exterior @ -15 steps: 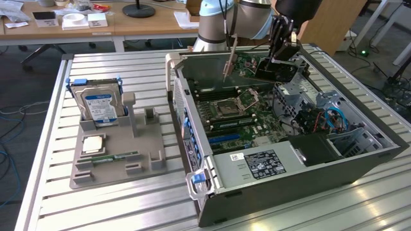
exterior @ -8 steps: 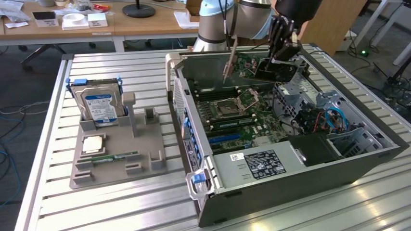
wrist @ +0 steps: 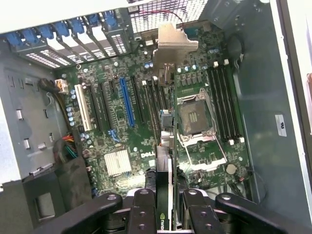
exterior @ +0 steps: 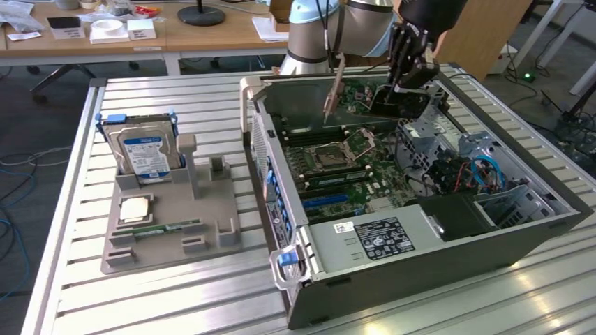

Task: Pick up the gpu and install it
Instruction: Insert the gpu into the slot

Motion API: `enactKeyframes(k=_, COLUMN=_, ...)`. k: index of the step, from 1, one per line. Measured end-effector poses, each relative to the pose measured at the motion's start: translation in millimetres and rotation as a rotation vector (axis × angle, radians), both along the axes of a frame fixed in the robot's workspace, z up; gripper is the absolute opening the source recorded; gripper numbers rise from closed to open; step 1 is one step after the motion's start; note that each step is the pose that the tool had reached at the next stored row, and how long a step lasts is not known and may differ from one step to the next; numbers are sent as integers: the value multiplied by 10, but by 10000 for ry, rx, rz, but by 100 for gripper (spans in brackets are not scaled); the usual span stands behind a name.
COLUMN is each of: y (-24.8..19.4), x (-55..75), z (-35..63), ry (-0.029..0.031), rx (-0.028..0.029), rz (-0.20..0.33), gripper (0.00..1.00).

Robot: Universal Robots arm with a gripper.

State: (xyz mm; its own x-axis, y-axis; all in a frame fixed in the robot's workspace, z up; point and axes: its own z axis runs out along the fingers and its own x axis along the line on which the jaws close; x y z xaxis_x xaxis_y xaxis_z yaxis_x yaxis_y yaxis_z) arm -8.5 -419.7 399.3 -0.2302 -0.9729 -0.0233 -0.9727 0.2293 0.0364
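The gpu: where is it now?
In the exterior view's upper right, the gpu sits in the end effector, above the motherboard inside the open computer case.

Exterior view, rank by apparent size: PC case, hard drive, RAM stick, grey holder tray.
Largest to smallest:
1. PC case
2. grey holder tray
3. hard drive
4. RAM stick
The gaps are clear, with no ties.

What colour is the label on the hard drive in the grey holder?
Mostly blue, on the hard drive; the exterior view shows it best.

Green motherboard (wrist: 105, 139), one blue slot (wrist: 127, 102); gpu (wrist: 165, 78) bracket (wrist: 173, 41) pale silver; hard drive (exterior: 144, 153) silver, blue-labelled; tray (exterior: 216, 204) grey.
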Motion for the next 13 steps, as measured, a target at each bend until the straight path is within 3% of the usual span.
enactKeyframes(k=13, y=4, x=0, z=-15, ry=0, rx=0, rz=1045, gripper=26)
